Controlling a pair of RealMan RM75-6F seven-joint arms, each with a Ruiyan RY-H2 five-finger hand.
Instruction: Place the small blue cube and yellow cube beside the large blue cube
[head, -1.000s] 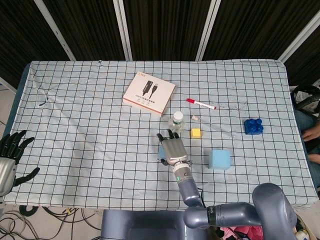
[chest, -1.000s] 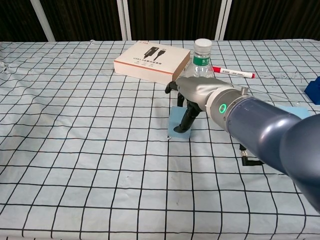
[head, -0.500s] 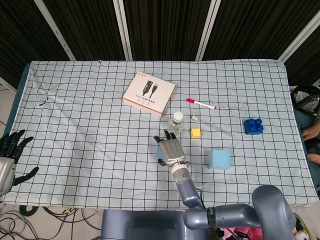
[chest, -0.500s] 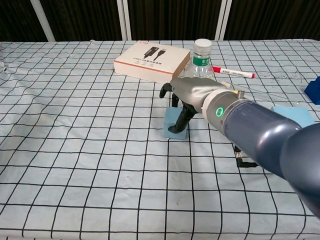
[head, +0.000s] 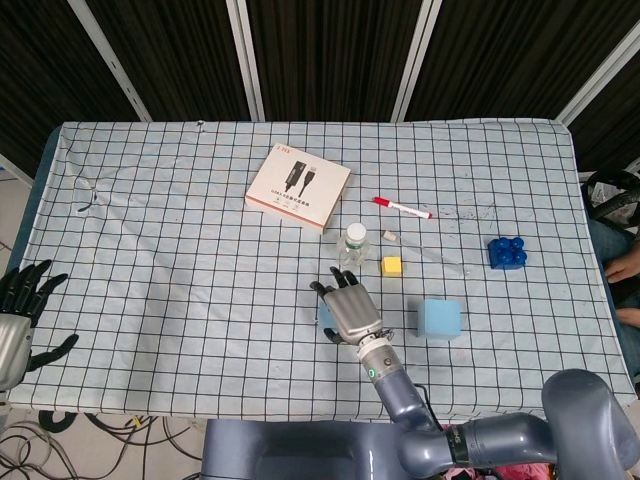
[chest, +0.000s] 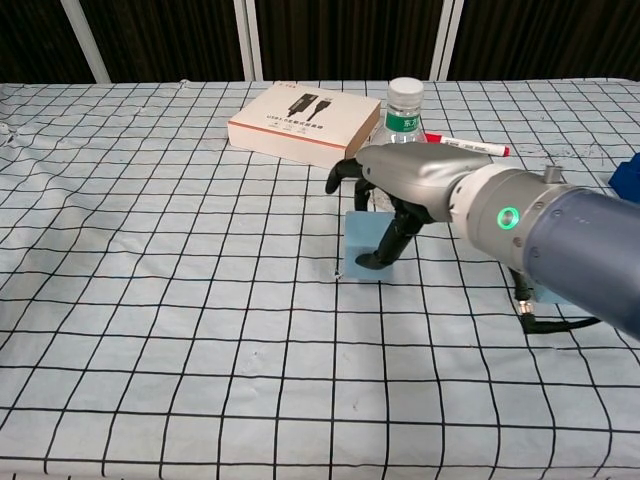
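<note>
Where dark curtains hang, checked tablecloth, metal struts

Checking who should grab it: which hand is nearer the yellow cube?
Right. The right hand sits just below-left of the yellow cube, over the small blue cube; the left hand hangs off the table's far left edge.
</note>
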